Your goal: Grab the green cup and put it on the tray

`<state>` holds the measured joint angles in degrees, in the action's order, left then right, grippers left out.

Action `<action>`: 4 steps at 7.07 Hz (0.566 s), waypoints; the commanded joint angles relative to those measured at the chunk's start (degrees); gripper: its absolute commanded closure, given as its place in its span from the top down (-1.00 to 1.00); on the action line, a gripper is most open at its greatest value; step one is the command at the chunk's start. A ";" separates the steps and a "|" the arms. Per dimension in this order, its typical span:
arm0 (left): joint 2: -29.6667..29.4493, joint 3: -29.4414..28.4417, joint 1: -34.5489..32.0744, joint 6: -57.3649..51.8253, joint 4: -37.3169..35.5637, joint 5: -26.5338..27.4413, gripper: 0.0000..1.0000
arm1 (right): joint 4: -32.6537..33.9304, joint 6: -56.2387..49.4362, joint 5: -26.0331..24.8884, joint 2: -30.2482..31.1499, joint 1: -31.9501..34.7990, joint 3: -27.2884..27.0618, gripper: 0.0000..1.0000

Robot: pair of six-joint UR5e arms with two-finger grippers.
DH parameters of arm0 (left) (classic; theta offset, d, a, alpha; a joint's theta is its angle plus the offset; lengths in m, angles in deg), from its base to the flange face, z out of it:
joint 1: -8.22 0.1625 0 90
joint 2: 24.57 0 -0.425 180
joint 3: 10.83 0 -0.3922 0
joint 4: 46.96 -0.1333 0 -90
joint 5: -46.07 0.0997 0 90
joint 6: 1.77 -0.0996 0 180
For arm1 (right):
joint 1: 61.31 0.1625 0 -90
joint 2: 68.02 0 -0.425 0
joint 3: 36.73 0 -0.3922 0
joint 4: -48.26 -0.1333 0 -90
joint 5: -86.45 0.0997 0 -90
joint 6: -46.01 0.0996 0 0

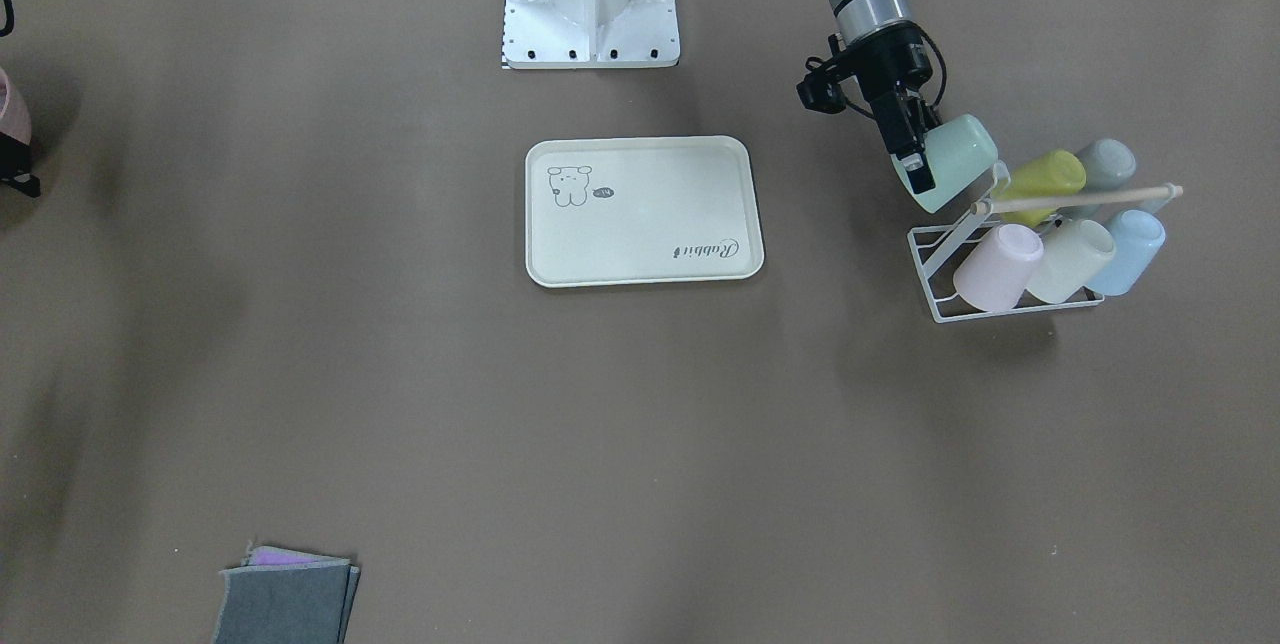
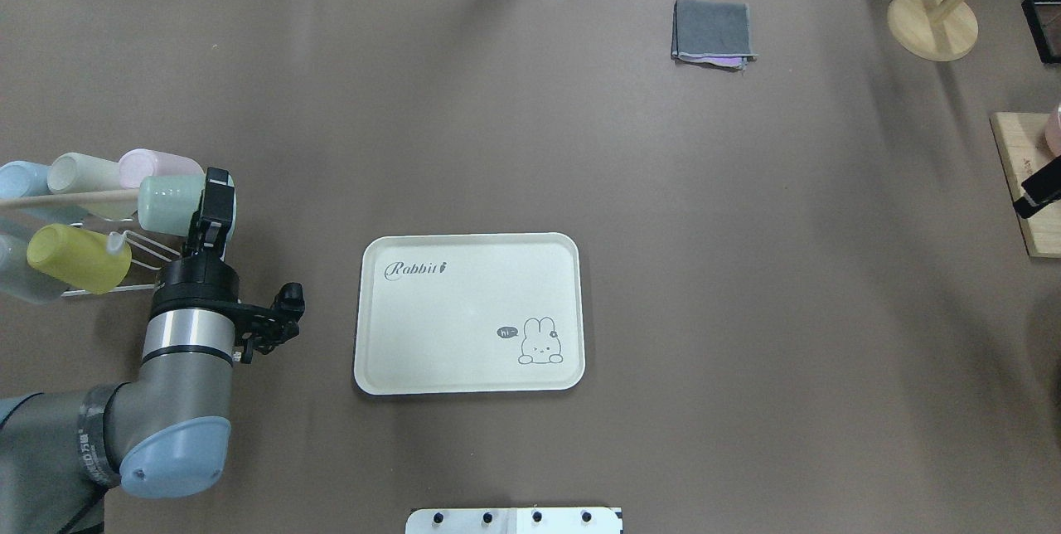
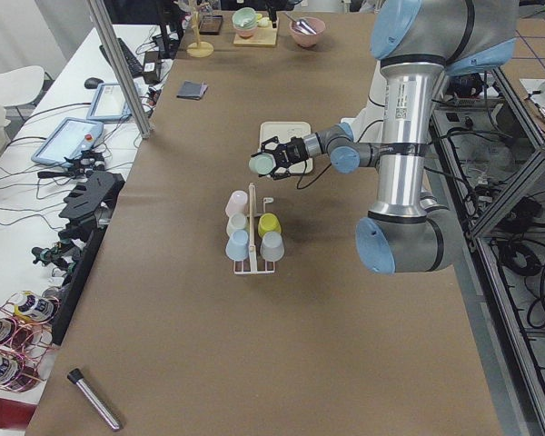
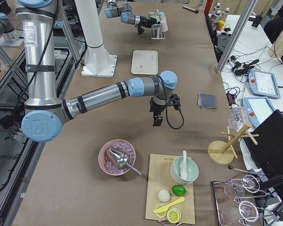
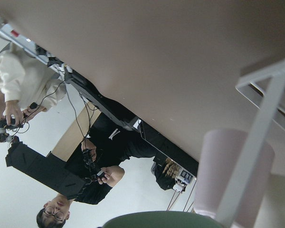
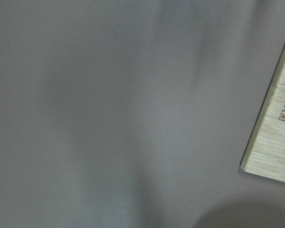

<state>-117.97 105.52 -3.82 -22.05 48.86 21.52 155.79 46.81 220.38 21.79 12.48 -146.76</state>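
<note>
My left gripper [image 1: 914,160] is closing on the rim of the pale mint green cup [image 1: 955,160]. It holds the cup on its side, just off the near end of the white wire cup rack [image 1: 940,264]. The overhead view shows the same grip [image 2: 214,211] on the cup [image 2: 170,204]. The cup's rim shows at the bottom of the left wrist view [image 5: 161,219]. The cream tray [image 1: 650,224], also in the overhead view [image 2: 448,327], lies empty at the table's middle. My right gripper [image 2: 1036,196] hangs at the table's far right edge; I cannot tell its state.
The rack holds pink [image 1: 1000,267], cream [image 1: 1072,259], blue [image 1: 1128,249], yellow-green [image 1: 1045,184] and grey [image 1: 1102,164] cups. A folded grey cloth [image 2: 713,32], a wooden stand [image 2: 932,20] and a wooden board [image 2: 1021,186] sit to the right.
</note>
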 commanded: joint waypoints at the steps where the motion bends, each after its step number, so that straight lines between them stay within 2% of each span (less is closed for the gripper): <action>1: -0.74 -2.44 2.88 30.85 6.12 -0.06 0.41 | 4.35 -6.67 -0.59 2.28 4.15 0.25 0.99; 3: -4.75 -3.32 3.42 42.82 9.61 0.12 0.44 | 1.74 -7.13 -5.06 5.96 4.95 -0.10 0.99; 4: -8.18 -6.11 3.51 44.34 15.82 0.20 0.44 | -1.59 -7.04 -5.77 7.38 5.74 0.08 0.99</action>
<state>-122.47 101.87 -0.52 18.03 58.86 21.64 157.43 39.89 215.97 27.14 17.35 -146.79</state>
